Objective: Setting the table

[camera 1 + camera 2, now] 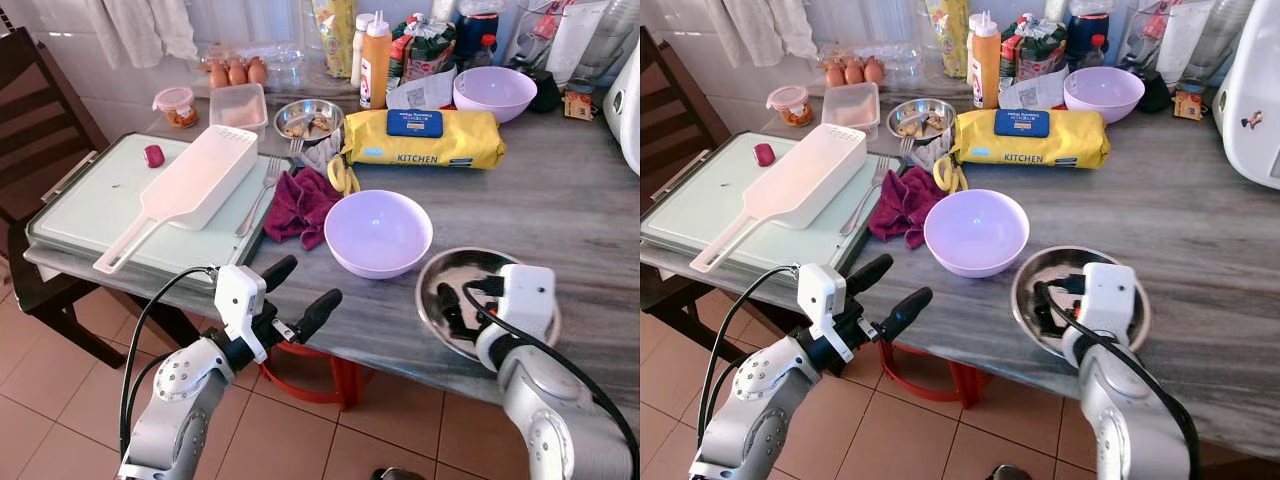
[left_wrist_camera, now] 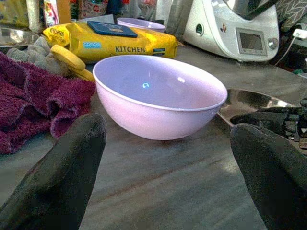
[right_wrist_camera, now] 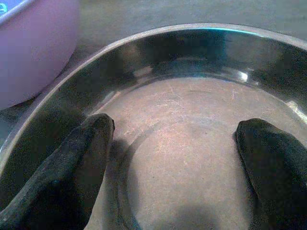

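A lilac bowl [image 1: 378,232] stands near the table's front edge, with a steel plate [image 1: 450,262] just to its right. My left gripper [image 1: 312,280] hovers open at the table edge, in front of the bowl and a little to its left; its fingers [image 2: 72,158] point at the bowl [image 2: 158,96] and hold nothing. My right gripper [image 1: 458,308] is open and reaches down into the plate [image 3: 192,36], its fingertips [image 3: 91,143] spread over the plate's bare bottom. A fork [image 1: 262,190] lies beside a maroon cloth [image 1: 300,205].
A pale green tray [image 1: 90,215] at the left carries a white strainer [image 1: 190,185]. Behind are a yellow wipes pack [image 1: 425,138], a second lilac bowl [image 1: 494,93], bottles, eggs and a small steel dish [image 1: 307,118]. A white appliance [image 1: 628,100] stands far right and a dark chair [image 1: 40,120] left.
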Tool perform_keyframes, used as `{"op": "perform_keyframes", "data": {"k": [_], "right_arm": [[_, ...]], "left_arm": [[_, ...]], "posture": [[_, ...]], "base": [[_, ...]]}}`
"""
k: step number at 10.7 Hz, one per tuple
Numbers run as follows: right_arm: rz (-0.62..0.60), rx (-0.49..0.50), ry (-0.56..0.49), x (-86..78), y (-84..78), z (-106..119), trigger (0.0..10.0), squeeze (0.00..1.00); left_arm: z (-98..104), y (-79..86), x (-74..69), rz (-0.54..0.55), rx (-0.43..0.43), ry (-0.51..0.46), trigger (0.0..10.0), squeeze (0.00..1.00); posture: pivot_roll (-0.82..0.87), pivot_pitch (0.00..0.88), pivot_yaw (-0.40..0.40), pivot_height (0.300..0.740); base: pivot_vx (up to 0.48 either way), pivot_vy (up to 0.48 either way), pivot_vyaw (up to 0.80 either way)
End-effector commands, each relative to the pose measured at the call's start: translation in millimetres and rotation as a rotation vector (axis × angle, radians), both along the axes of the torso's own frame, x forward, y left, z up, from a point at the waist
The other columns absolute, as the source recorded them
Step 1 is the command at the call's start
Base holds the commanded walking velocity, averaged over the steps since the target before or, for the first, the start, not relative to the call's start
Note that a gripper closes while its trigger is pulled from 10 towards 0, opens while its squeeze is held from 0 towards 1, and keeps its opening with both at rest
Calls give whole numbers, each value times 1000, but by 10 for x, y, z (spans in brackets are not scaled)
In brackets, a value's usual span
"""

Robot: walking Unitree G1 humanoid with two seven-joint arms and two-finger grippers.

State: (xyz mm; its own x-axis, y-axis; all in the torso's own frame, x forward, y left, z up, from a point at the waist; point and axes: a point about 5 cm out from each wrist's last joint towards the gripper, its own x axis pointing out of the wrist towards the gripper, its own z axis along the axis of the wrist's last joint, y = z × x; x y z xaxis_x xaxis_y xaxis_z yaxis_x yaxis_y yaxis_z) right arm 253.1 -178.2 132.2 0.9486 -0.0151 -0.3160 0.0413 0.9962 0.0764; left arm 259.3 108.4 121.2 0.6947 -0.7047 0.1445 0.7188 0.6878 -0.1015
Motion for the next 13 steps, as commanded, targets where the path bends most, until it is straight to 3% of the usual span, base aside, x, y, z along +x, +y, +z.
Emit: {"op": "perform_keyframes", "data": {"k": [1,6,7,12,13], "right_arm": [[26,28,31,-10,61,-40,10000,0],[53,34,10,-31,115,-25,10000,0],[49,-20,-48,-24,79,68,10000,0],[81,-77,-335,-26,150,448,10000,0],[133,-182,-466,-37,222,603,10000,0]], "left_arm": [[-26,29,-19,1,13,9,10000,0],[-38,23,-7,0,18,8,10000,0],[-37,24,-9,-1,19,8,10000,0],[-33,29,6,-10,20,4,10000,0],[-25,29,10,-8,18,0,10000,0]], "posture": [[-135,131,57,740],[-138,131,66,740],[-138,131,66,740],[-137,120,74,740],[-135,116,75,740]], "base": [[0,0,0],[0,0,0],[0,0,0],[0,0,0],[0,0,0]]}}
